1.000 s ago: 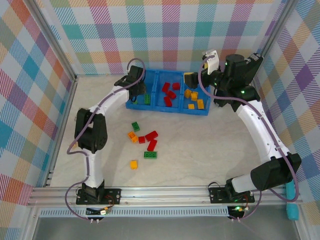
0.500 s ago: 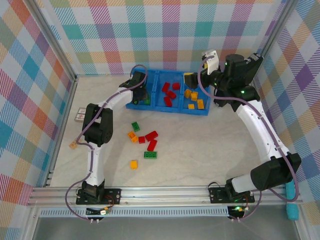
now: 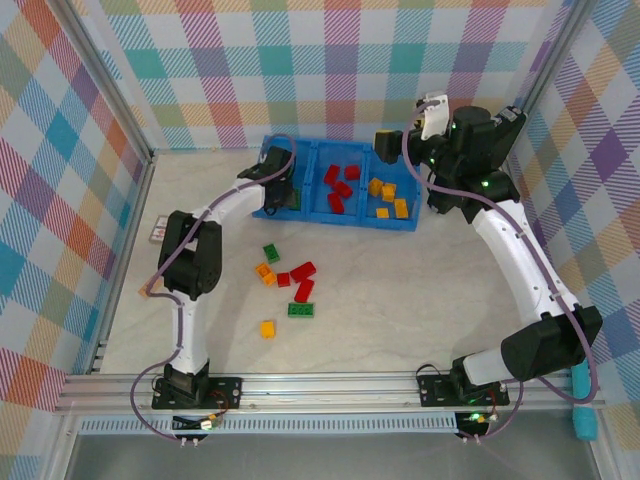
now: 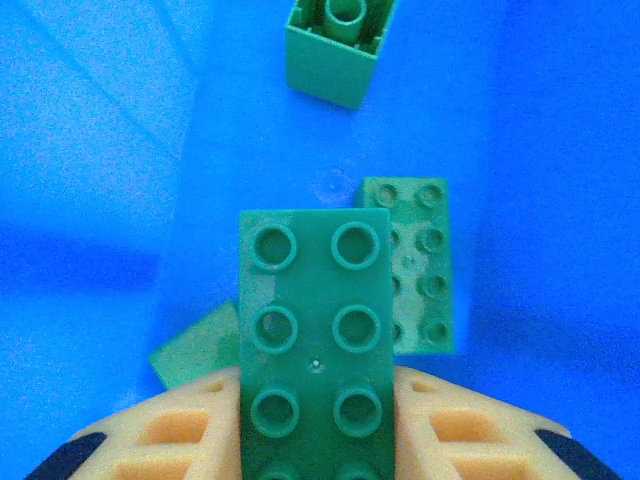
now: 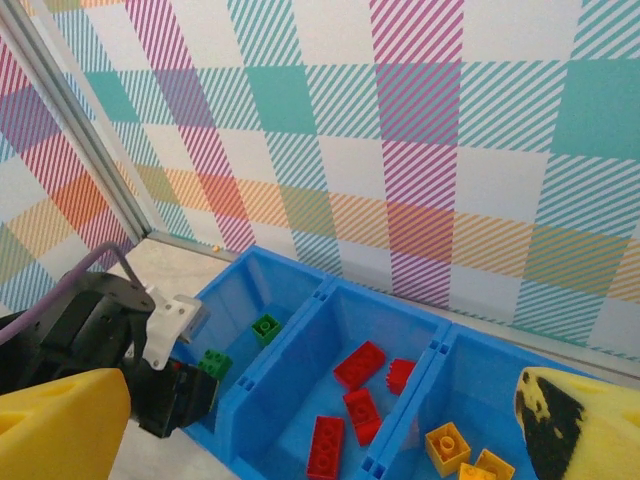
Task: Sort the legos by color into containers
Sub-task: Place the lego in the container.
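Over at nine o'clock on the pale, marbled table (image 3: 420, 300), small flat cards (image 3: 158, 232) lie beside the metal frame. Toward twelve o'clock sits the long blue bin (image 3: 340, 218), glossy moulded plastic with thin dividing walls that make three oblong compartments.

The left gripper (image 4: 315, 400) hangs inside the left compartment (image 5: 245, 290). Its ribbed orange pads (image 4: 170, 435) are pinched tight on the long sides of a green brick (image 4: 315, 300), a two-by-four slab with round studs facing the wrist camera. Beneath it, more green bricks (image 4: 420, 265) lie on the smooth blue floor. One lies flat, studs up, at three o'clock of the held brick. Another, at twelve, is tipped over and shows its hollow tube. A plain face peeks out at eight.

The middle compartment (image 5: 350, 310) holds red bricks (image 5: 360, 363), and the right compartment (image 5: 480, 360) holds yellow-orange bricks (image 5: 447, 445). At six o'clock of the bin, loose bricks (image 3: 300, 309) in green, orange, red and yellow are scattered near the table's centre.

At one o'clock the right gripper (image 5: 320, 385) hangs in the air near the bin's right end, with its yellow foam fingers (image 5: 60, 425) spread wide and gripping nothing.
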`<state>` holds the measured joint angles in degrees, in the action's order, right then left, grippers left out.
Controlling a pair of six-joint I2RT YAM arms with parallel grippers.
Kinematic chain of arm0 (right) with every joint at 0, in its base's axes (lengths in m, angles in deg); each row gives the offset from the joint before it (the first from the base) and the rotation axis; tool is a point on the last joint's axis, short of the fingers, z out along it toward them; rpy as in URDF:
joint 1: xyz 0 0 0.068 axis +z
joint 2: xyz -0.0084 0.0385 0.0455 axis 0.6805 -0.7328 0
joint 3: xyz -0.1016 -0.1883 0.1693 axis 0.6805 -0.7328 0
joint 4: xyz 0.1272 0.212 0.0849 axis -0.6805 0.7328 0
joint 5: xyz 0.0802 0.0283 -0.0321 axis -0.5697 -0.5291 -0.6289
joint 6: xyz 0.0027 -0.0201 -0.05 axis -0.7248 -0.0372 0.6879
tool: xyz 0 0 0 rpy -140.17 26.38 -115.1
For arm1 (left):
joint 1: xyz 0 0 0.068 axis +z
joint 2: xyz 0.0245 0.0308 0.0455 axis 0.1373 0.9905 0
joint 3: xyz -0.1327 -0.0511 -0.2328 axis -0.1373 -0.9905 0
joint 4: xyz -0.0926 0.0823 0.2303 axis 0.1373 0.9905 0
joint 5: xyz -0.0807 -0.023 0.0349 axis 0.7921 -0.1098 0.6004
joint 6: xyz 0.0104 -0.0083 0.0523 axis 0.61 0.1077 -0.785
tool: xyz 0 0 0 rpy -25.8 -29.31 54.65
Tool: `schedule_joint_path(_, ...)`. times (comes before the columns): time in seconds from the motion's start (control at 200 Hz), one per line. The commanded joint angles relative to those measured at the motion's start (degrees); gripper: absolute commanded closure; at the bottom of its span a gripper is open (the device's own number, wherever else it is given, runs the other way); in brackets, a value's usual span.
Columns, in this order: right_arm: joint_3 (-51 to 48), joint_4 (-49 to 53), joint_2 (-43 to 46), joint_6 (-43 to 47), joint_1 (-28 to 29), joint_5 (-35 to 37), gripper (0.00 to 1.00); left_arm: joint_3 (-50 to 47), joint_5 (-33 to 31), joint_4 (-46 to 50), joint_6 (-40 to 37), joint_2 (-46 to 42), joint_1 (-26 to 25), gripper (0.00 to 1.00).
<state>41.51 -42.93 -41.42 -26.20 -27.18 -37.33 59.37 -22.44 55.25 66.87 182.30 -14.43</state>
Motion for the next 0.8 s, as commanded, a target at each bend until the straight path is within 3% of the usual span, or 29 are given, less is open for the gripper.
schedule_joint_path(0.0,0.1,-2.5,0.7,-1.4,-0.2,0.5,0.01,-0.4,-3.5,3.4,-2.8,-6.6,-1.6,0.67)
schedule_joint_path(0.265,-0.2,-2.8,0.9,-1.5,-0.3,-0.6,0.01,-2.3,-5.7,3.8,-4.0,-10.3,-2.0,0.64)
schedule_joint_path(0.795,-1.0,-3.0,2.3,-0.8,-0.3,1.0,0.01,6.1,-3.8,-0.4,-1.3,4.0,-1.4,0.63)
